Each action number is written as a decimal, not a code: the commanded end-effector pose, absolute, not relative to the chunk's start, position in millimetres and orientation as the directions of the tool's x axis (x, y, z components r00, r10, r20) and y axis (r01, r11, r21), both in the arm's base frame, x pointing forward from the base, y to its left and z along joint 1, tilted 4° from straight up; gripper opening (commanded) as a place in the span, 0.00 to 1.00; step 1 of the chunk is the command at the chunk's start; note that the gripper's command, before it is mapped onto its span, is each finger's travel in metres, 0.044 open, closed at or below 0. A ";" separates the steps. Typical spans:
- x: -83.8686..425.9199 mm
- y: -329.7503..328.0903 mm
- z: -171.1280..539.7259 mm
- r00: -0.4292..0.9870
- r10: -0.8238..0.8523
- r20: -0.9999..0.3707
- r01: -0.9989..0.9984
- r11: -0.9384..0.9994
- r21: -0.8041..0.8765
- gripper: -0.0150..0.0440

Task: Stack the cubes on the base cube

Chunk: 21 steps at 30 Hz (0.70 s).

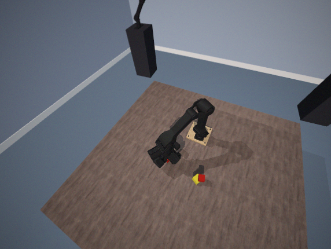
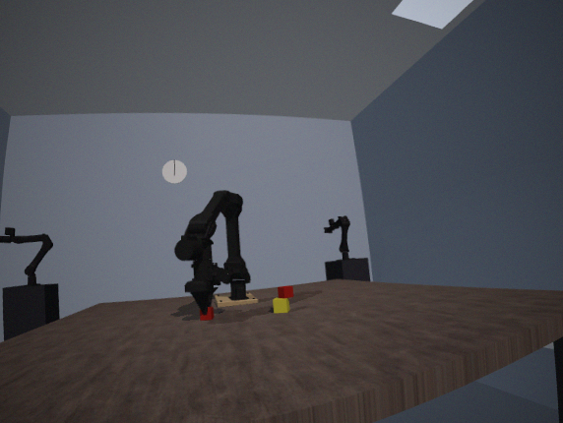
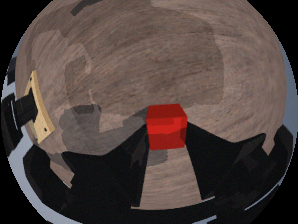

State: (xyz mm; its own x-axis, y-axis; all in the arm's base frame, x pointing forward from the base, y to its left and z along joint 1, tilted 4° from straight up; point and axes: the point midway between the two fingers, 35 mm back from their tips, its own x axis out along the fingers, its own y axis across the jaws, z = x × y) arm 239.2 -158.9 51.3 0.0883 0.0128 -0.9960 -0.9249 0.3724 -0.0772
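One red cube (image 1: 168, 160) (image 2: 210, 315) (image 3: 167, 112) is low at the table, between the fingers of my gripper (image 1: 167, 162) (image 2: 205, 311) (image 3: 165, 126). In the wrist view the fingertips meet its left and right sides, so the gripper is shut on it. Its underside is hidden there. The yellow base cube (image 1: 195, 179) (image 2: 281, 306) stands apart from the gripper, to the right in the exterior view. The other red cube (image 1: 201, 178) (image 2: 285, 291) rests on top of it, shifted toward one corner, and looks level. Both are outside the wrist view.
The arm's wooden mounting plate (image 1: 192, 138) (image 2: 221, 302) (image 3: 44, 119) lies behind the cubes, at the left in the wrist view. The wooden table (image 1: 139, 200) (image 2: 197, 374) carries everything. Dark pedestals (image 1: 142, 52) (image 2: 31, 310) with other arms stand beyond its edges.
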 end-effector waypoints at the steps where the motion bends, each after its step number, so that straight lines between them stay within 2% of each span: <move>1: 240.1 -159.6 57.9 0.091 0.014 -0.996 -0.923 0.376 -0.079 0.43; 21: 237.5 -162.9 120.2 0.091 0.014 -0.996 -0.923 0.376 -0.079 0.43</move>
State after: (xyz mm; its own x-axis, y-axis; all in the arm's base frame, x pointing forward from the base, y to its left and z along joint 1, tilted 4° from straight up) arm 238.5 -163.3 109.7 0.0863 0.0131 -0.9962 -0.9224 0.3788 -0.0749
